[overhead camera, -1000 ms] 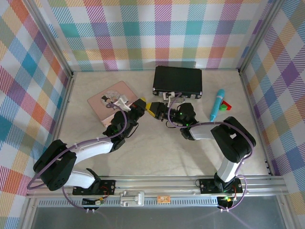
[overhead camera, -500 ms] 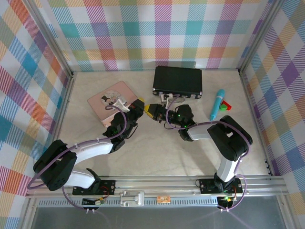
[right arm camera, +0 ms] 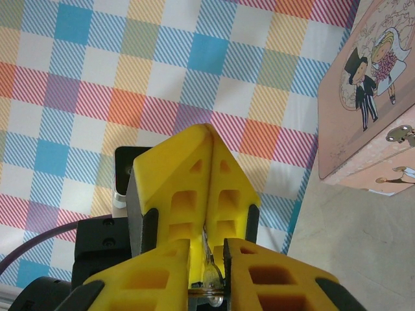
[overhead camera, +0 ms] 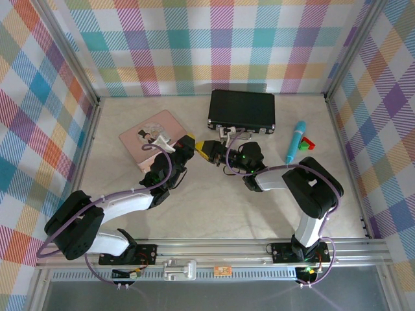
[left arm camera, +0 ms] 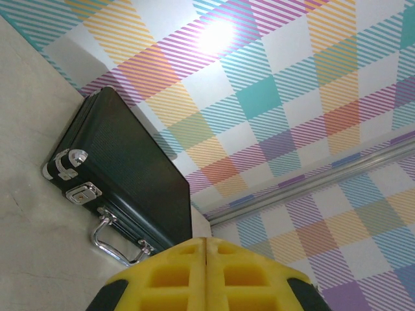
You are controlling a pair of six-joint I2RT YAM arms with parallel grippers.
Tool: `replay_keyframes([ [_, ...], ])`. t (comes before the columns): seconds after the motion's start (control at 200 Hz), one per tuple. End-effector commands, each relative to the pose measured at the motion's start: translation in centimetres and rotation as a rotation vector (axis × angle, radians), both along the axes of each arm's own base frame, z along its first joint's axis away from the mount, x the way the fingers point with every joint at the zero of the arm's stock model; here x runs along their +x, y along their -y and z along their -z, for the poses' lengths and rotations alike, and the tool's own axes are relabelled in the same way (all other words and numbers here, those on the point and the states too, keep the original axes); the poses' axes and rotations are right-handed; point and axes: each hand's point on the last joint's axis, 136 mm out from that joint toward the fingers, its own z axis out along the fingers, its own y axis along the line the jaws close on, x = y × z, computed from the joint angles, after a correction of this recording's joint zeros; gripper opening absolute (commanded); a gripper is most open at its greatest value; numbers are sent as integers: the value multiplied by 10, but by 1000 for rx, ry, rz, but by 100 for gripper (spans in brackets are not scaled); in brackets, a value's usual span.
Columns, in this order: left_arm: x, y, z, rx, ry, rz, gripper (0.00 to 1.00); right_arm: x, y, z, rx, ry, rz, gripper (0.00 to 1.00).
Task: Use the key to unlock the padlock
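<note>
My two grippers meet tip to tip in the middle of the table, just right of the pink tin. The left gripper point(overhead camera: 196, 145) is shut, its yellow fingers point(right arm camera: 194, 175) pressed together along one seam. The key point(right arm camera: 211, 275), thin and silvery with a small ring, sticks out of that seam toward the right gripper point(right arm camera: 207, 243). The right gripper point(overhead camera: 209, 154) stands narrowly open, one finger on each side of the key's head. In the left wrist view the left gripper point(left arm camera: 205, 241) shows no gap at all. The padlock is out of view.
The pink tin point(overhead camera: 150, 139) lies just left of the grippers, its silvery clasp facing them. A black case point(overhead camera: 241, 109) with a metal handle stands behind them. A blue pen point(overhead camera: 297, 142) and small coloured blocks point(overhead camera: 310, 142) lie at the right. Checked walls close three sides.
The right gripper has moved left up to the left gripper's tips, and its fingers have narrowed around the key. The left arm has stayed almost still.
</note>
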Motion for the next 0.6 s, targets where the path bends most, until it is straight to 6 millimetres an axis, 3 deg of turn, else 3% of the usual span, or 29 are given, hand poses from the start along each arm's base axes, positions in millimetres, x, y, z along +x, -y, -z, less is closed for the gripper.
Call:
replay_keyframes([
  [0.0,-3,-2,-19,-50,49,-7,0,-6,-3,-9,32,34,-17,20],
  [0.18,-3,-2,-23,-57,55,-9,0,-7,-5,-6,21,21,-25,26],
  [0.365,-3,-3,-26,-57,60,-11,0,-7,-6,-3,17,17,-27,19],
  [0.595,-5,-7,-26,-44,58,-24,0,-8,-4,2,13,3,-21,23],
])
